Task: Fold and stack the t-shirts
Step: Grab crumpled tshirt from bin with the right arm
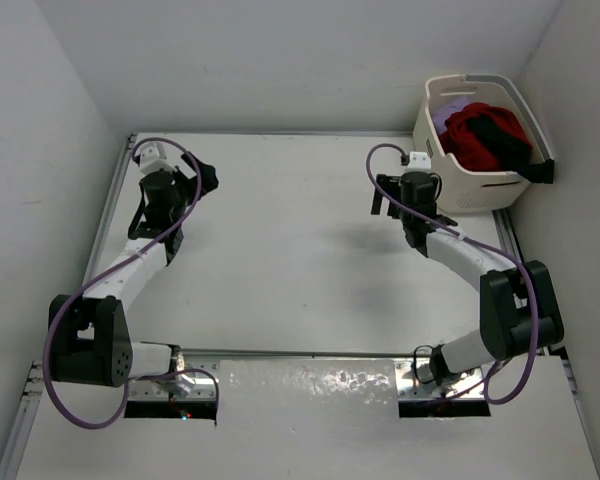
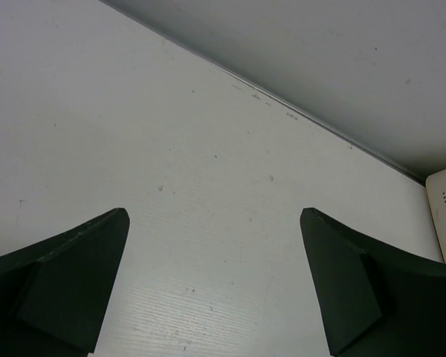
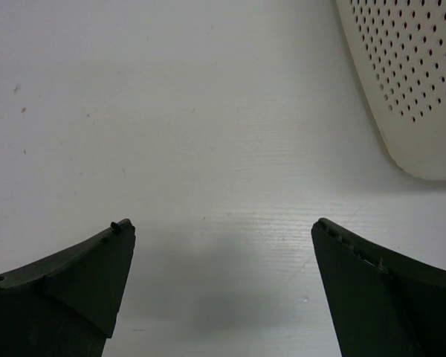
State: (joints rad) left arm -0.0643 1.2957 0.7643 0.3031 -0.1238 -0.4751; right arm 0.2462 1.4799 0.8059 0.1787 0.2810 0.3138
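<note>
Red, black and lavender t-shirts (image 1: 485, 135) heaped inside a cream perforated basket (image 1: 477, 190) at the far right corner of the white table (image 1: 280, 250). Just beside the basket, right gripper (image 3: 223, 223) spread wide; well apart at far left, left gripper (image 2: 212, 216) equally wide.

No text, label, brand mark, number or sign could be read in any of the three views.
</note>
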